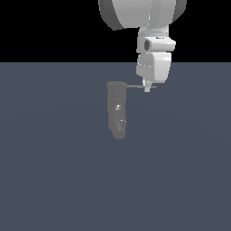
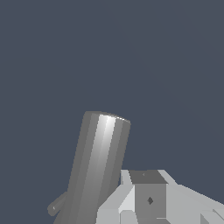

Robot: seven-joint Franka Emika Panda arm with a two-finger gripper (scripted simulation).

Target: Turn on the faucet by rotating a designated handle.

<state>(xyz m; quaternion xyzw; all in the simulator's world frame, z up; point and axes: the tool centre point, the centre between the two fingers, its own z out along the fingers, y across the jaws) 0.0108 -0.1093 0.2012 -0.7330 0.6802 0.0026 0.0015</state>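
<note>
The faucet point(image 1: 117, 110) is a dark grey upright column with a knobbly lower end, standing mid-scene in the exterior view. Its handle point(image 1: 135, 86) is a thin grey rod sticking from the column's top toward the exterior view's right. My gripper point(image 1: 147, 87) hangs from above with its white fingertips together, touching the handle near its outer end. In the wrist view a shiny grey cylinder of the faucet point(image 2: 98, 166) lies beside my finger point(image 2: 148, 197). A short grey stub point(image 2: 57, 205) pokes out beside that cylinder. I cannot tell which faucet part it is.
A flat blue-grey floor point(image 1: 54, 180) stretches all around the faucet. The white arm point(image 1: 142, 13) comes down from the top of the exterior view, right of the column.
</note>
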